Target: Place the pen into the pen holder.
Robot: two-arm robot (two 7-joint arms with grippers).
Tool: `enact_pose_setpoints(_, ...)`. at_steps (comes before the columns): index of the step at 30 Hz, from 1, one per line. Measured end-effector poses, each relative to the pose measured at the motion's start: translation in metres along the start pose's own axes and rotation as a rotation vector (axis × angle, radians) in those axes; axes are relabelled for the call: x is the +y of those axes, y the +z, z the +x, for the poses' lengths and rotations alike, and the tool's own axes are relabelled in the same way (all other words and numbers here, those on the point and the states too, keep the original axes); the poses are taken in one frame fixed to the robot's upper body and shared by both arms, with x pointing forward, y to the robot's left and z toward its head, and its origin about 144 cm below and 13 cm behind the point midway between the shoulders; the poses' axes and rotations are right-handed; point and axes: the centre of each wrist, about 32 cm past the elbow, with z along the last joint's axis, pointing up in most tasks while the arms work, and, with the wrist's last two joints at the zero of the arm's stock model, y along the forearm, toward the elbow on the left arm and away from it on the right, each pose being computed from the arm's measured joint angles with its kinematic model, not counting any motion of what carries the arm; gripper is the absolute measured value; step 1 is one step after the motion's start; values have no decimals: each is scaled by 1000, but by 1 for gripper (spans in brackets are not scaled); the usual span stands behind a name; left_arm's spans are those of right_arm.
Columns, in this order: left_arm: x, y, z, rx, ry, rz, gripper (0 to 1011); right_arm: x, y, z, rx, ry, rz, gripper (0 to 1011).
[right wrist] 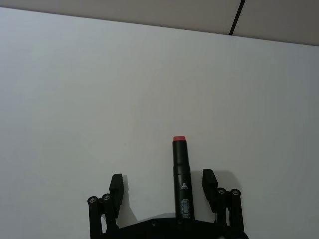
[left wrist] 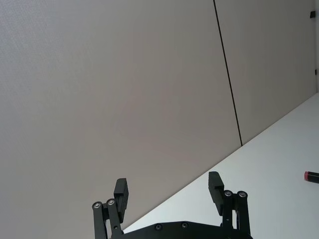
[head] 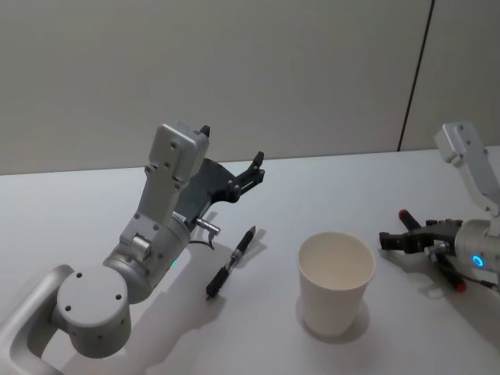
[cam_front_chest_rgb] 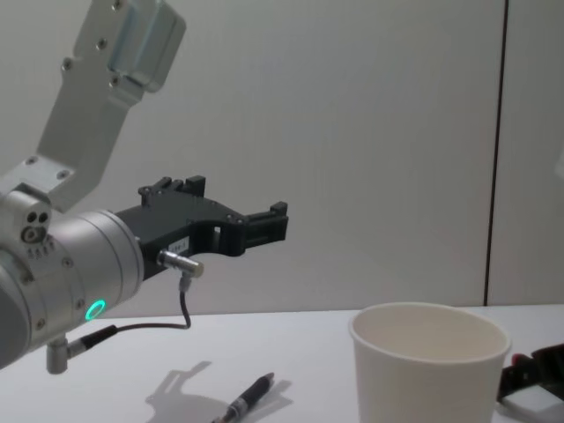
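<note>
Pen holder (head: pixel 334 303): plain white paper cup with a rolled rim, tapering toward its base; upright near the worktop's (head: pixel 94 205) front edge, right of middle; the head view looks into its mouth, with no pen inside; the chest view (cam_front_chest_rgb: pixel 430 381) gives its side wall and rim.
Black pen (head: pixel 232 262): slim and dark; lies flat on the worktop just left of the cup, apart from it, slanting away toward the far edge; in the chest view (cam_front_chest_rgb: pixel 249 399) it is slantwise and low, with its shadow beside it.
Red-tipped pen (head: pixel 406 218): stubby black barrel with a red end and pale print on it; lies flat near the right edge, beyond and to the right of the cup; the right wrist view (right wrist: pixel 181 180) shows its barrel lengthwise; in the left wrist view its red end (left wrist: pixel 311 176) shows far off.
Right gripper (head: pixel 409 231): low over the worktop by the right edge; released, with fingers spread to either side of the red-tipped pen (right wrist: pixel 162 176) and a gap on both sides.
Left gripper (head: pixel 232 146): raised well above the worktop on the left, over the black pen's far end; released and holding nothing, its fingers wide apart (left wrist: pixel 168 178) and aimed at the wall.
Left arm (cam_front_chest_rgb: pixel 79 256): large in the chest view, with a green ring lit on it.
Wall (head: pixel 234 62): plain grey behind the far edge, with one dark seam (head: pixel 416 78) on the right.
</note>
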Motion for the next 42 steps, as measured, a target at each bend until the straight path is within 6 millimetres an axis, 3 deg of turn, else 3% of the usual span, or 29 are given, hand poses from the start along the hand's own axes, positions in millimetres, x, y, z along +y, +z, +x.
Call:
enact_pose_setpoints(26,0,0,0,0,0,0,1001,3,-4,5,-25,-26,5,1001)
enact_pose_setpoints(42,0,0,0,0,0,0,1001,3,-5,5,-34,-26,7,852)
